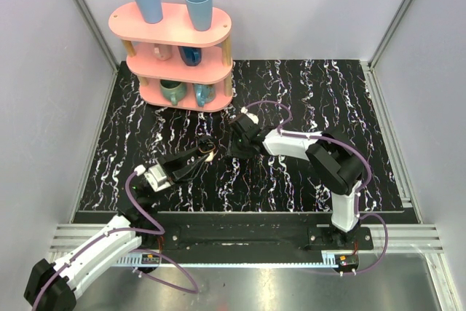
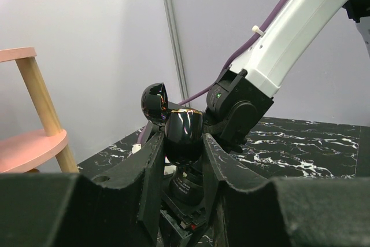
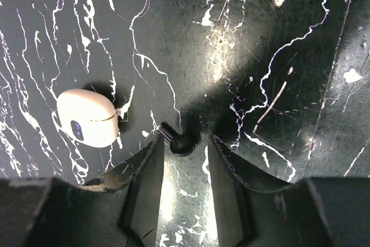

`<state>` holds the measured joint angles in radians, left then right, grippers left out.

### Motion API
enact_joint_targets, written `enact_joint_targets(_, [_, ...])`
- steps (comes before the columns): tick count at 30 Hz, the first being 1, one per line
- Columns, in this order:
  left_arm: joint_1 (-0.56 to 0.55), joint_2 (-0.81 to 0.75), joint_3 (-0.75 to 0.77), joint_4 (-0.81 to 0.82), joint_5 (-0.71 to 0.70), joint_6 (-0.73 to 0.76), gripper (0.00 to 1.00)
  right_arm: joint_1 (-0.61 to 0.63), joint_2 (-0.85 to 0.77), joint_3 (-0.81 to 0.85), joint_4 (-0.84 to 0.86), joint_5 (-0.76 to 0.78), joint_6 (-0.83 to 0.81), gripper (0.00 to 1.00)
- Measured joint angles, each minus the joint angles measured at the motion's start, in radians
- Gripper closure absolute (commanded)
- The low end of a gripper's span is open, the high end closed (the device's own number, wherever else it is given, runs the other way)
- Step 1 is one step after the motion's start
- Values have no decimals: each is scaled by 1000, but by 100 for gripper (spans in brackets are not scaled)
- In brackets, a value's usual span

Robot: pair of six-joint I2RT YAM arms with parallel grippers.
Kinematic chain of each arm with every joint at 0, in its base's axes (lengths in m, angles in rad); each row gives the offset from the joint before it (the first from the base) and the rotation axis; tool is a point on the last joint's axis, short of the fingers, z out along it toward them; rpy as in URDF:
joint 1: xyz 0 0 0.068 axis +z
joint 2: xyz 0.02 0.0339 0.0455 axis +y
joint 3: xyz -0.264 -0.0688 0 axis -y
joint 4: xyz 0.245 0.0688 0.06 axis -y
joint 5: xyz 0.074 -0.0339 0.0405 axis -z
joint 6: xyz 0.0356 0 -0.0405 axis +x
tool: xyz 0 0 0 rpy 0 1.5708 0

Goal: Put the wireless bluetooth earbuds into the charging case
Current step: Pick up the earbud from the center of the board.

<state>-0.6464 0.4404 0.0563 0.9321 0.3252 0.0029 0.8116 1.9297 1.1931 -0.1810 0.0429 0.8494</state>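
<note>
My left gripper [image 1: 201, 154] [image 2: 184, 143] is shut on the charging case [image 2: 184, 133], a glossy black rounded box, and holds it above the table. Its lid [image 2: 155, 101] stands open; the inside faces away from the left wrist view and shows beige from above [image 1: 207, 151]. My right gripper [image 1: 236, 143] [image 3: 185, 144] is open, low over the table, facing down. A cream-white rounded charging case [image 3: 88, 117] with a thin gold line lies on the table left of its fingertips. A small black bud-shaped piece with a short stem [image 3: 179, 140] lies between the fingertips. No second cream case shows.
A pink three-tier shelf [image 1: 172, 43] with blue cups on top and mugs on the tiers stands at the back left; its wooden post [image 2: 43, 105] shows in the left wrist view. The two grippers are close together at mid-table. Grey walls surround the black marbled mat [image 1: 306, 92].
</note>
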Motion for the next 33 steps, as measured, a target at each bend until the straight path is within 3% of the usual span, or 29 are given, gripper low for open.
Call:
enact_joint_targets(24, [0, 2, 0, 4, -1, 0, 100, 38, 30, 49, -49, 49, -7, 63])
enact_joint_targets(33, [0, 6, 0, 4, -1, 0, 100, 39, 40, 63, -61, 71, -6, 74])
